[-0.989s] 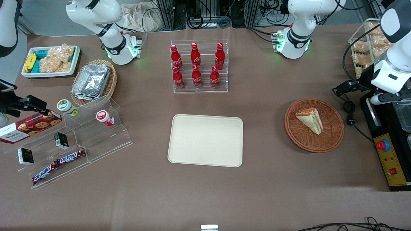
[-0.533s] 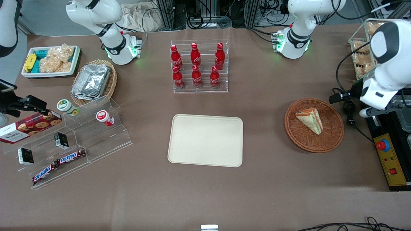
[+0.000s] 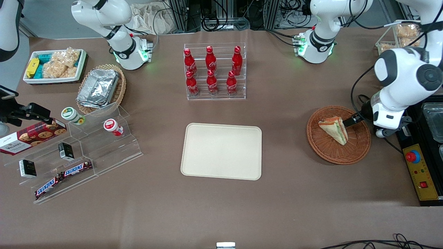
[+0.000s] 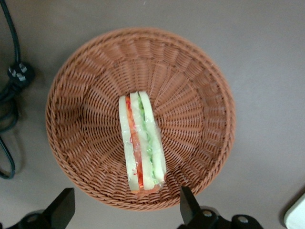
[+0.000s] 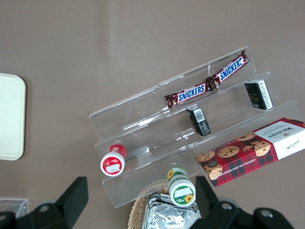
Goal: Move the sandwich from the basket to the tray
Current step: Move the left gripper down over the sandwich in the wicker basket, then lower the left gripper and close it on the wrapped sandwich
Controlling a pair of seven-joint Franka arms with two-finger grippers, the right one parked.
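Under the open end effector (image 4: 125,207), sandwich (image 4: 142,141).

Even, bright overhead light falls on the brown bench (image 3: 283,193), and shadows are soft and short. The basket (image 3: 360,152) casts a faint one toward the tray (image 3: 221,151). The foil containers (image 3: 98,87) glint. The tool (image 4: 126,210) hangs above the basket, its fingertips (image 4: 62,206) dark and slightly soft.

The tray (image 3: 221,151) lies on the surface (image 3: 277,207) at the centre of the frame, and the bottle rack (image 3: 214,71) stands above it in the frame. The basket (image 3: 356,152) sits toward the working arm's end, with the sandwich (image 3: 334,129) in it. The gripper (image 4: 125,210) hangs over the basket, its fingers (image 4: 62,207) spread apart.
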